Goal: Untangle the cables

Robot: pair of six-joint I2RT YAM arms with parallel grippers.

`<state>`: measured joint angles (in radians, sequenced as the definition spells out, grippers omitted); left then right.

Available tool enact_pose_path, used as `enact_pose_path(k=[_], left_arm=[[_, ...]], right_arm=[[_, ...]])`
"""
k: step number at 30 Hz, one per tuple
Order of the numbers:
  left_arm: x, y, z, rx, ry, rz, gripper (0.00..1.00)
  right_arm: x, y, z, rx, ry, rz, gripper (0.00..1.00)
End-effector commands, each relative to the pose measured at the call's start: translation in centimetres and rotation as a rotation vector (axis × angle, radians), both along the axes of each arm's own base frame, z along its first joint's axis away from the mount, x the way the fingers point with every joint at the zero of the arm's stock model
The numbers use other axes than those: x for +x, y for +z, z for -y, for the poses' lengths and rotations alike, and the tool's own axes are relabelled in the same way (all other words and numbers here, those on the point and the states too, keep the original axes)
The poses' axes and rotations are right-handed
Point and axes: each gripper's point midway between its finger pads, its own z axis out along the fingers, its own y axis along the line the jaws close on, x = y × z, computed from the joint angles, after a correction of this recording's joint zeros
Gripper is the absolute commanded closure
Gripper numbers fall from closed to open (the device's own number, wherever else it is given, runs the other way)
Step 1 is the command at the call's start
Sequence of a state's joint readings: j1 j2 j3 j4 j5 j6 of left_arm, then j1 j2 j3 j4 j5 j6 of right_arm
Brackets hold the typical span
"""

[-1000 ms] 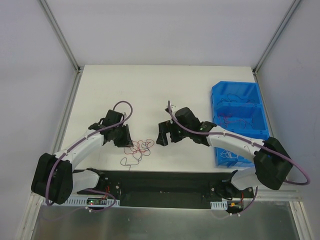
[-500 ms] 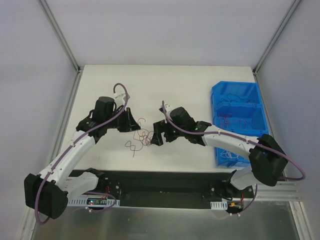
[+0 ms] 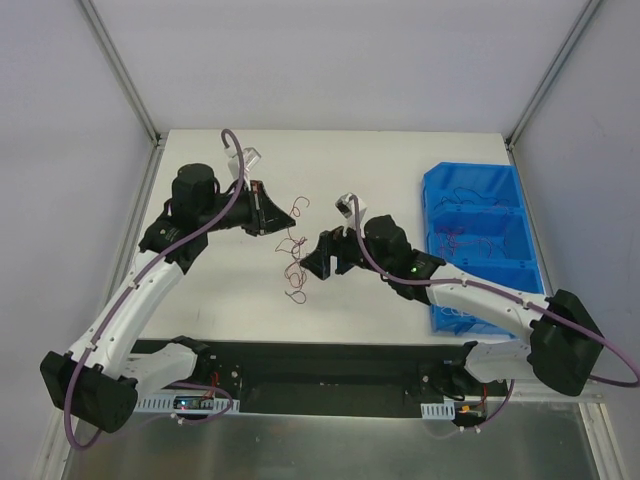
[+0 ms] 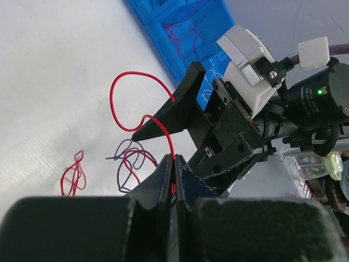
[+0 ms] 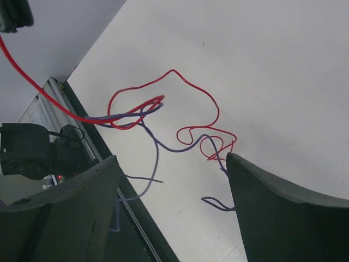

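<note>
The cables (image 3: 292, 256) (image 5: 143, 109), a loose knot of hair-thin curly red and dark purple wires, hang in a string just below and ahead of the left arm's black two-finger gripper (image 3: 281, 212) (image 4: 175, 164). That gripper's jaws are pressed together on one red strand. From the left wrist we see this strand rise out of the pinch and arch over in a wide loop, with purple and red curls (image 4: 131, 161) dangling lower down on its left. The right arm's black two-finger gripper (image 3: 320, 262) (image 5: 170, 159) faces the clump from the other side, close to the lower part of the string. Its jaws are spread wide and hold nothing, and the tangle shows in the gap between them. A small red curl of the tangle hangs above the white tabletop (image 3: 380, 170) under the left gripper. Well behind the right gripper stands a blue plastic compartment bin (image 3: 432, 195) (image 4: 163, 33) with more thin wires inside.
</note>
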<state>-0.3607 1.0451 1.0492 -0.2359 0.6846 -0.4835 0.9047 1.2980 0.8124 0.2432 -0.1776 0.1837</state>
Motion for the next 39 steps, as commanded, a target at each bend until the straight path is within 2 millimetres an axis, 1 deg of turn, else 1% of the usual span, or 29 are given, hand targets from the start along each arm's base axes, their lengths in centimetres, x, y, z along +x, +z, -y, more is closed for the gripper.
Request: enact_pose_path(k=[1,4,6,9,12,15,16,17,18,19,20,22,24,26,29,34,37,39], left_arm=[[-0.1,3.0,1.1,-0.07,-0.061,0.058,1.0],[0.1,3.6,1.3,-0.087,-0.062,0.063,1.0],[0.1,3.9,1.4,-0.098,-0.064,0.064,1.0],[0.0,4.5,1.6,-0.123,-0.076,0.068,1.0],[0.0,5.2,1.7,-0.137,-0.077,0.077,1.0],[-0.1,6.2,1.7,-0.153,-0.078,0.086,1.0],[-0.1,6.5,1.8,-0.158,-0.08,0.089,1.0],[-0.2,6.9,1.8,-0.164,-0.083,0.095,1.0],[-0.1,7.2,1.8,-0.166,-0.081,0.098,1.0],[0.0,7.3,1.8,-0.168,-0.082,0.102,1.0],[-0.1,7.5,1.8,-0.169,-0.08,0.104,1.0],[0.0,7.7,1.8,-0.173,-0.079,0.103,1.0],[0.0,7.8,1.9,-0.178,-0.084,0.097,1.0],[0.0,7.9,2.0,-0.18,-0.086,0.095,1.0],[0.1,7.8,2.0,-0.178,-0.085,0.095,1.0],[0.6,7.0,2.1,-0.164,-0.077,0.084,1.0],[0.5,7.0,2.3,-0.169,-0.096,0.071,1.0],[0.3,7.2,2.3,-0.174,-0.105,0.072,1.0]], right_arm=[[0.9,4.0,-0.9,0.134,-0.017,0.085,0.23],[0.3,4.6,-1.9,0.174,0.031,0.064,0.26],[0.0,4.3,-2.4,0.195,0.052,0.044,0.27],[0.4,2.5,-3.0,0.164,0.05,0.021,0.29],[1.1,0.5,-2.7,0.107,0.012,0.009,0.3],[1.3,-0.6,-2.5,0.085,-0.001,-0.002,0.31],[1.5,-0.9,-2.5,0.079,-0.009,-0.004,0.37],[1.6,-1.0,-2.4,0.076,-0.017,-0.006,0.44],[1.7,-1.0,-2.3,0.081,-0.019,-0.005,0.54],[1.7,-0.9,-2.3,0.089,-0.017,0.0,0.66],[1.8,-0.6,-2.2,0.097,-0.026,0.01,0.69],[1.9,-0.2,-2.1,0.104,-0.029,0.019,0.68],[1.8,0.5,-1.8,0.124,-0.029,0.033,0.65],[1.3,1.6,-1.8,0.158,-0.014,0.049,0.6],[1.0,2.7,-1.5,0.177,-0.005,0.069,0.5],[0.5,4.4,-0.9,0.199,0.003,0.102,0.48],[1.1,5.1,-0.5,0.187,-0.028,0.13,0.48],[1.5,5.3,-0.6,0.184,-0.032,0.131,0.51]])
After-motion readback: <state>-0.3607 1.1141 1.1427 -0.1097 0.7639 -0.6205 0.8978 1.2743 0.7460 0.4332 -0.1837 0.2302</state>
